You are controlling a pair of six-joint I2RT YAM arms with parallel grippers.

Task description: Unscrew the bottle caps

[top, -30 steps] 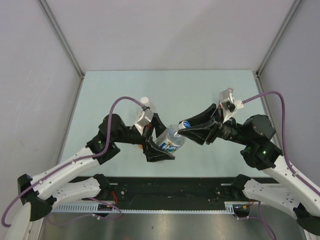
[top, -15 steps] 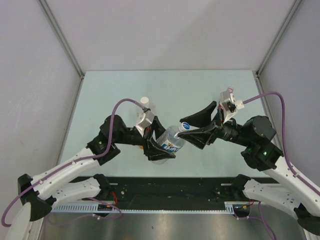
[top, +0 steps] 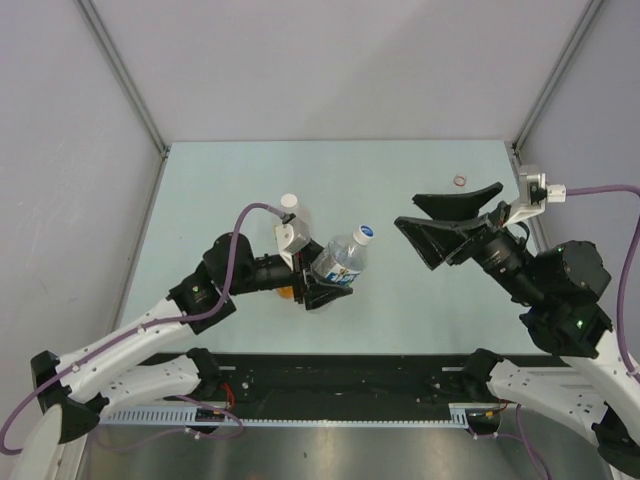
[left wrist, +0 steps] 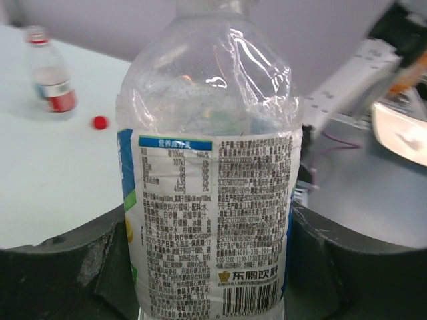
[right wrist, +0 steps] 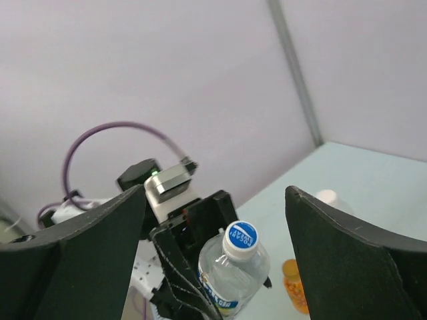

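Nearest you, your left arm reaches in low from the near left. Your left gripper is clamped on the lower body of the blue-labelled bottle, with a finger pressed to each side. The bottle's base is cut off in the left wrist view and hidden by the fingers from above. The bottle leans toward the far right, near the middle of the table, with its blue-and-white cap on the neck.

An orange patch peeks out under the gripper, and it is a small orange bottle. Just behind it a white cap shows, its bottle masked by the wrist.

Your right arm is bent up at the right. The right gripper points left with its fingers spread wide, holding nothing, well apart from the blue-and-white cap. A second ago it was closed around that cap.

Farther off, a red cap lies near a blurred red-labelled bottle.
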